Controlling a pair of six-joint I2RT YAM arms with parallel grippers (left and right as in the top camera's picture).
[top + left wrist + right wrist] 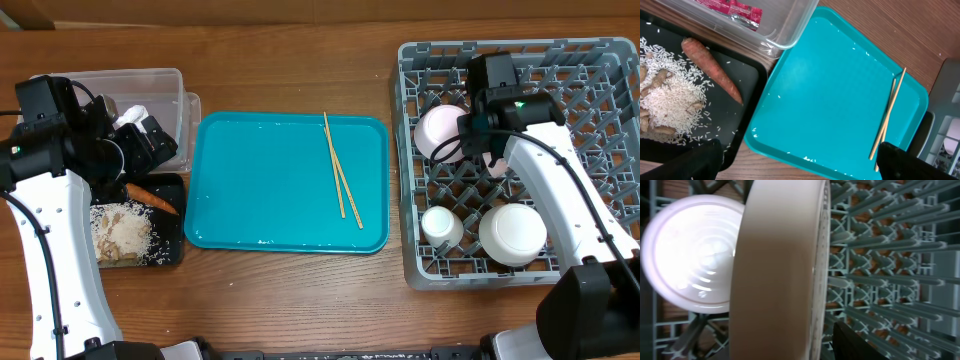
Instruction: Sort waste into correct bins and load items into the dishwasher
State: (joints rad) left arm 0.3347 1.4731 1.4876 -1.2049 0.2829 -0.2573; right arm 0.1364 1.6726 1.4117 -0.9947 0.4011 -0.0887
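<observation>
The chopsticks are not yet in the rack.
The left gripper [155, 142], wide open, hovers over the black bin [172, 240]. The chopsticks [341, 175] lie to its right on the flat teal tray [260, 180], pointing near-to-far, with bare room around them. The right gripper [468, 135] is nearer, beside a plate [780, 280] in the rack [600, 150]; whether it grips, I cannot tell.

Left edge: clear rectangular plastic tub [150, 80] behind shallow black tray [172, 242]. Centre: light wooden chopsticks [336, 180] on teal serving tray [260, 180]. Right edge: grey plastic dish rack [405, 200].
</observation>
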